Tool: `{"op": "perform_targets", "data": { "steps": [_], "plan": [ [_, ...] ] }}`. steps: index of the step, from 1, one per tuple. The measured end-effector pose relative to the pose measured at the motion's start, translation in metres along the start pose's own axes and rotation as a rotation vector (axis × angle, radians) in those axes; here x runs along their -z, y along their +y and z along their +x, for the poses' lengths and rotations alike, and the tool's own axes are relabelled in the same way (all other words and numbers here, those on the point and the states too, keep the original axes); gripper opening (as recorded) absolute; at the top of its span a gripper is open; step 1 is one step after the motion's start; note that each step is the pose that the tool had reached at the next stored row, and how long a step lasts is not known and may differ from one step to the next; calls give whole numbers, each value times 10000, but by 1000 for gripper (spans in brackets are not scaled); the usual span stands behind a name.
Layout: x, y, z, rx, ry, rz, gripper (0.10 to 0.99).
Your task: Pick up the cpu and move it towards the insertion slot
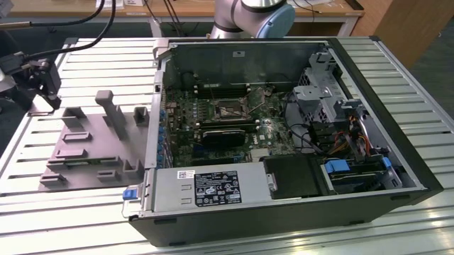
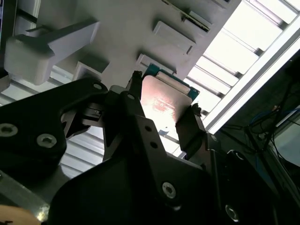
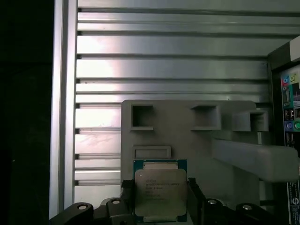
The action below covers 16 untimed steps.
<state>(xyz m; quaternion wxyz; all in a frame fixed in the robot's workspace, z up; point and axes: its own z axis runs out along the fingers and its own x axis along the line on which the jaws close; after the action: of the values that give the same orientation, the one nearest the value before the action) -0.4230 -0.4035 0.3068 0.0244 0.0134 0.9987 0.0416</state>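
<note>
Gripper [image 3: 159, 193]: two dark fingers pressed onto opposite edges of the cpu [image 3: 159, 190], pinching it flat between them; seen in both wrist views [image 2: 161, 101].
Cpu [image 2: 165, 104]: silver top facing the cameras, green rim showing at its far edge. It is held over the grey fixture plate [image 3: 187, 136]. Its underside is clear of the plate.
Fixture plate [image 1: 92, 143]: lies on the slatted table [image 1: 57, 218] toward the table's edge on the exterior view's left, just beside the open computer case [image 1: 284, 218].
Insertion slot [image 1: 228, 109]: silver-framed square with a dark centre on the motherboard [image 1: 212, 133], inside the case toward its far wall, well apart from the plate.
Step in hand: judged as the pick-up, with the grasp made and the carry toward the slot not yet covered.
Next move calls for: by judgement, a lift that clears the plate's upright posts and then the case's side wall, keeping the chip level and squarely held.
First wrist view: cpu from above, an empty square recess [image 3: 152, 152] just beyond it, and the case's port panel [image 3: 290, 117] at the picture's border.
Second wrist view: finger contact on the cpu edges from close behind.
Exterior view: slot, case and plate together, so the gap between plate and slot can be judged.
</note>
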Motion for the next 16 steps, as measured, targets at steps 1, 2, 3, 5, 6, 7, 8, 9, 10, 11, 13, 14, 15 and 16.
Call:
{"op": "perform_targets", "data": {
  "steps": [1,2,3,5,6,7,8,9,10,11,13,14,15,16],
  "plan": [
    [28,2,-1,0,0,0,537],
    [53,4,-2,0,0,0,537],
    [75,6,-4,0,0,0,537],
    [110,9,-5,0,-1,-1,537],
    [131,11,-6,0,-1,-1,537],
    [154,13,-8,0,-1,-1,537],
    [177,15,-9,0,0,-1,537],
    [197,17,-10,0,0,-1,537],
    [218,18,-10,0,0,-1,537],
    [239,20,-11,0,-1,-1,537],
    [281,24,-13,0,0,0,537],
    [301,25,-14,0,0,-1,537],
    [320,27,-15,0,-1,-1,537],
    [342,29,-16,0,-1,-1,537]
  ]
}}
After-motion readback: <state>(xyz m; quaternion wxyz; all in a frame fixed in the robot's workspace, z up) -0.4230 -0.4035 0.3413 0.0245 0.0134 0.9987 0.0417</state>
